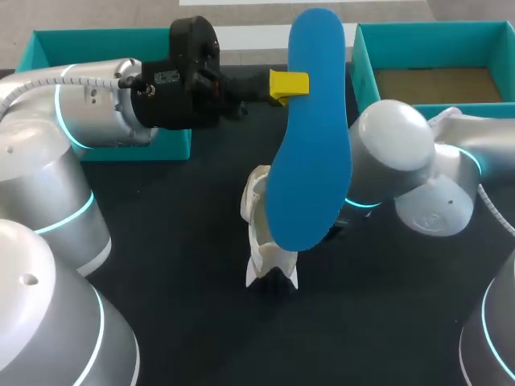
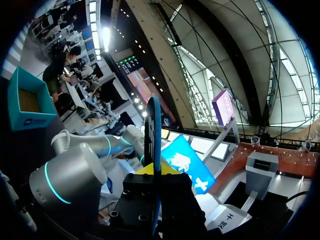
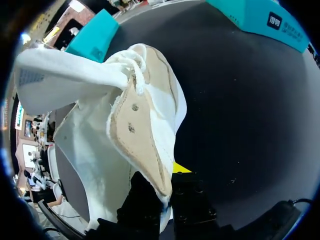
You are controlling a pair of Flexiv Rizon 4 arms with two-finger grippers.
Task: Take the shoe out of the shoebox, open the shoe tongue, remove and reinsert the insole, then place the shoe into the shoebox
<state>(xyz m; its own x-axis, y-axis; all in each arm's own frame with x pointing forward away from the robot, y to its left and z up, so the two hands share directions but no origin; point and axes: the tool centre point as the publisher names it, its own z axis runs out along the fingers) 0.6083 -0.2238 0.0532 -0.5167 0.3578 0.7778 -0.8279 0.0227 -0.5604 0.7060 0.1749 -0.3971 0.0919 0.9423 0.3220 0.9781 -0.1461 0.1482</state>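
The left hand [image 1: 288, 84] clamps the blue insole [image 1: 310, 145] upright, screening part of the white shoe [image 3: 100, 145]. The right hand [image 3: 167, 187] pinches the shoe's edge. The print on the teal shoebox [image 3: 260, 17] is too small to read.

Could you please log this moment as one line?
left hand: shut on insole | right hand: shut on shoe | insole out, above shoe

No legible txt; shoebox label [image 3: 274, 21] too small.

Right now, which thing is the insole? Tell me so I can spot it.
Look at the middle of the black table, where a white shoe stands. Over it, the left arm's fingers hold the insole up by its edge. It is the only bright blue, flat, foot-shaped thing; the boxes are teal.
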